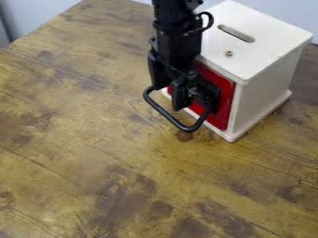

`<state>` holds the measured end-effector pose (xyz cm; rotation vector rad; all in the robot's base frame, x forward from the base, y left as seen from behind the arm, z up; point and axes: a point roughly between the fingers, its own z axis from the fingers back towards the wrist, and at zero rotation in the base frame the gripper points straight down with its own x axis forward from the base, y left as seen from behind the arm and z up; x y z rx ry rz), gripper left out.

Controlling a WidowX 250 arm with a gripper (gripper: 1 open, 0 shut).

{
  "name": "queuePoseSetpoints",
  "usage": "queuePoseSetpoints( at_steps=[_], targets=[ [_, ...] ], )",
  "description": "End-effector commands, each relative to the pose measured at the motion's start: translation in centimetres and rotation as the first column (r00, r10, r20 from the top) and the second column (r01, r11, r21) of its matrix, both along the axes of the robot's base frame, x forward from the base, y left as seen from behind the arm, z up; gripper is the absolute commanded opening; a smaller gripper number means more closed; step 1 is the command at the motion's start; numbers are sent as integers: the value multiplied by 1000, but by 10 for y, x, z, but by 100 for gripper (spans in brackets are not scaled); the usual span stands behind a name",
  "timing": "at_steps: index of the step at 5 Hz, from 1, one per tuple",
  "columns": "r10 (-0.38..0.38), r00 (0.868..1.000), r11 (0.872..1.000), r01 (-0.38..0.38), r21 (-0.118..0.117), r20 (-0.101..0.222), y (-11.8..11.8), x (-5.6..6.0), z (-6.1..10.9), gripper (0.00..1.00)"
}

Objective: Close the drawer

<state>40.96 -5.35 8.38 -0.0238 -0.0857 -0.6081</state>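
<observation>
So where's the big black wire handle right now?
In the camera view, the black wire loop handle juts out low from the red drawer front, just below the black gripper, on the picture's left side of the cream wooden cabinet.

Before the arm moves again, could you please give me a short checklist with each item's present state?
Drawer closed into the cabinet: cannot tell; the arm covers much of its front.
Black handle in view and attached: ok, the loop sticks out in front.
Pincer at the drawer front: ok.
Pincer's open or shut state known: cannot tell, dark and partly hidden.
Cabinet upright: ok.
</observation>
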Motion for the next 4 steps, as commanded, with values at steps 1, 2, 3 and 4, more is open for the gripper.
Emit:
queuePoseSetpoints(
  at_steps=[1, 2, 3, 4],
  targets=[
    [-4, 991, 1000, 6, -15, 130, -6, 6, 56, 100],
    [8, 989, 1000, -6, -14, 145, -11, 4, 69, 100],
    [24, 987, 1000, -21, -21, 158, -16, 3, 83, 100],
    [9, 988, 999, -4, -35, 153, -14, 0, 87, 100]
  ],
)
